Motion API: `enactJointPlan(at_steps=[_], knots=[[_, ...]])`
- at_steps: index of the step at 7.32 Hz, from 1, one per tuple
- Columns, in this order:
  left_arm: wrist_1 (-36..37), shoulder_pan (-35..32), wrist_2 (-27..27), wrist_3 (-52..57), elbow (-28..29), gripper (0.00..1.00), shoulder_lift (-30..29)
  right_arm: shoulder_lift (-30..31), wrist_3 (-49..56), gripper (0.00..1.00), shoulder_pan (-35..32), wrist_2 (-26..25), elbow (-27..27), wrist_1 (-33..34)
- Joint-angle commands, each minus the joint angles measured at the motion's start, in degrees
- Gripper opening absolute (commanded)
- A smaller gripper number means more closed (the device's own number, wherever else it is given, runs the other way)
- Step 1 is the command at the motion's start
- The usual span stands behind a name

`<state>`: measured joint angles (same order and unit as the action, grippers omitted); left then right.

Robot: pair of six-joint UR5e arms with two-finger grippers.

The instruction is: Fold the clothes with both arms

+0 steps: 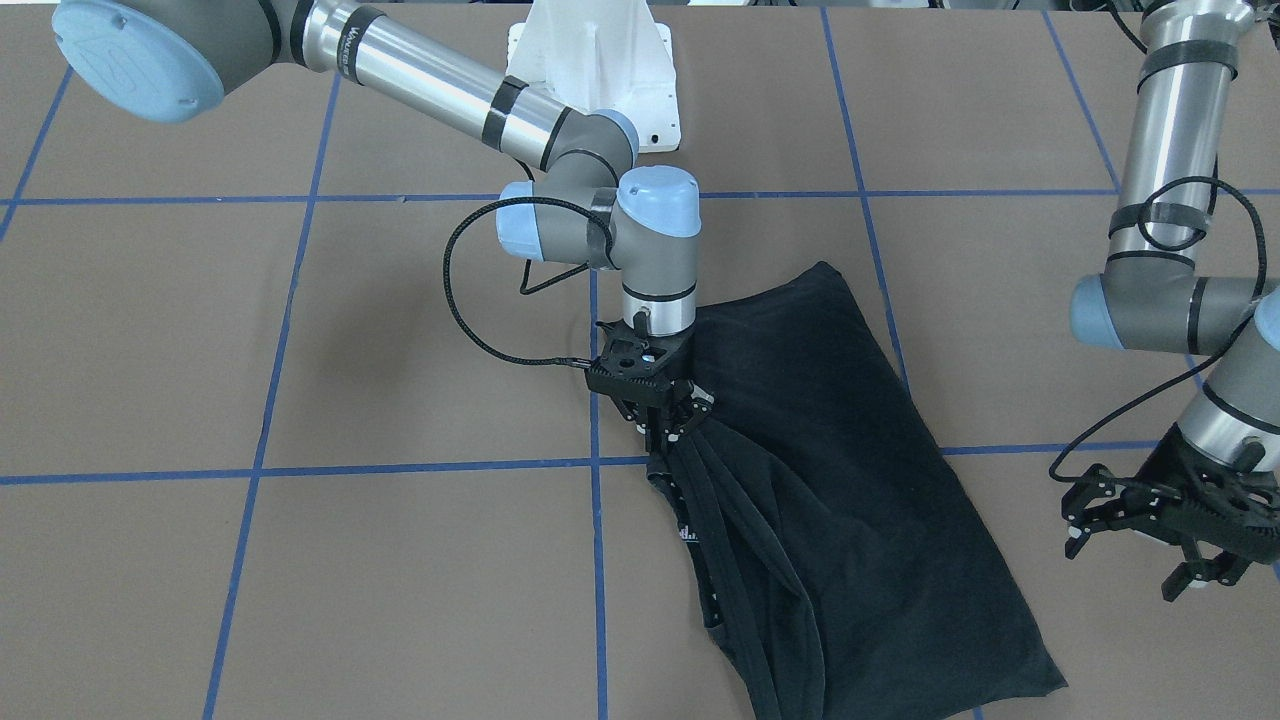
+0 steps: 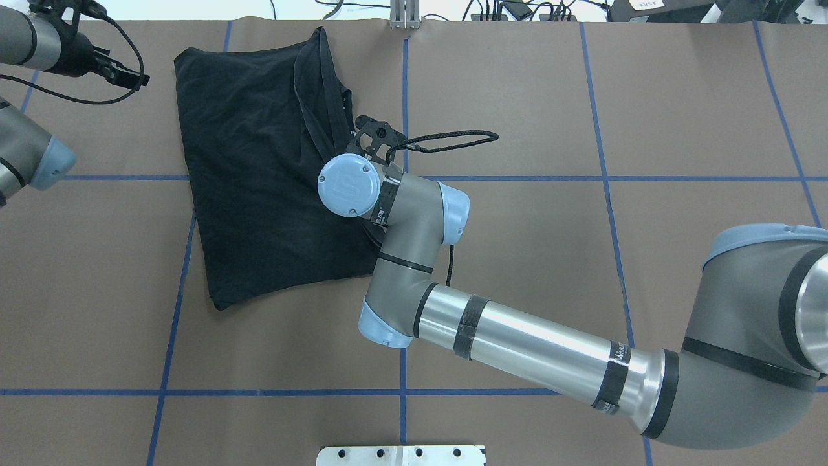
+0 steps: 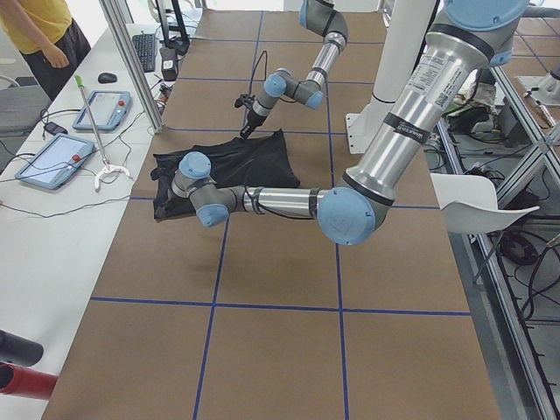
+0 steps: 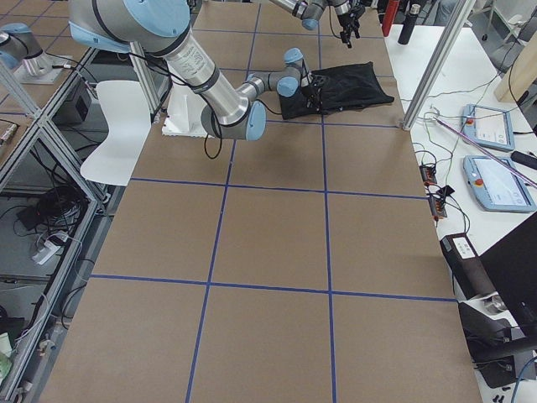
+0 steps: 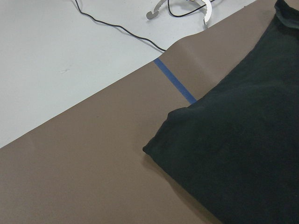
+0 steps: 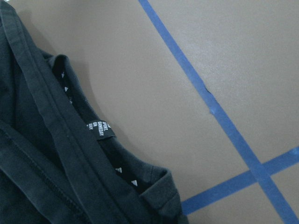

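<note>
Item one: black T-shirt (image 1: pixel 850 500). It lies on the table (image 1: pixel 400 350), in my left half, toward the edge far from my base. It looks doubled over, plain side up, and no graphic shows. Along the edge nearest the centre line of blue tape (image 1: pixel 597 560), several hems and the neckline gather into ridges. The collar label (image 6: pixel 99 128) faces outward there.

Item two: right pincer (image 1: pixel 672 432). It points down, closing on that bundle of hems, and the ridges fan out from the grip. I judge this hold is meant to drag or turn the layers over.

Item three: left pincer (image 1: pixel 1125 560). Its fingers are spread and hold nothing. It hangs off the shirt's outer side, apart from the cloth. I judge it is parked there to take a corner once the fold needs a second hold.
</note>
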<state>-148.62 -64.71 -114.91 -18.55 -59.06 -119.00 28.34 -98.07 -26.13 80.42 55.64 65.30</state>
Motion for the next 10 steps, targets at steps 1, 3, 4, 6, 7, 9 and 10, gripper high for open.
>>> enactJointPlan(at_steps=[1,3,4,6,7,9,10], knots=[[0.00,-0.06,0.04,0.00,0.00,1.00,0.00,-0.13,-0.10,0.04,0.20,0.00,0.08,0.00],[0.00,0.02,0.04,0.00,0.00,1.00,0.09,-0.74,0.07,0.00,0.20,0.26,0.26,0.09],[-0.09,-0.06,-0.05,0.00,0.00,1.00,0.09,-0.57,0.07,0.00,0.29,0.61,1.30,0.26],[-0.09,0.02,-0.05,0.00,-0.09,1.00,0.00,3.53,0.07,0.00,0.98,0.61,9.00,2.79],[-0.09,0.02,0.04,-0.09,-0.09,1.00,0.00,8.35,0.07,0.00,1.34,0.61,17.05,6.21],[-0.09,0.02,-0.05,-0.09,-0.09,1.00,0.00,19.85,-0.10,0.00,4.76,-0.44,31.22,9.58],[-0.09,0.02,0.04,-0.09,-0.17,1.00,0.00,23.04,-0.01,0.00,5.20,-1.14,34.68,9.58]])
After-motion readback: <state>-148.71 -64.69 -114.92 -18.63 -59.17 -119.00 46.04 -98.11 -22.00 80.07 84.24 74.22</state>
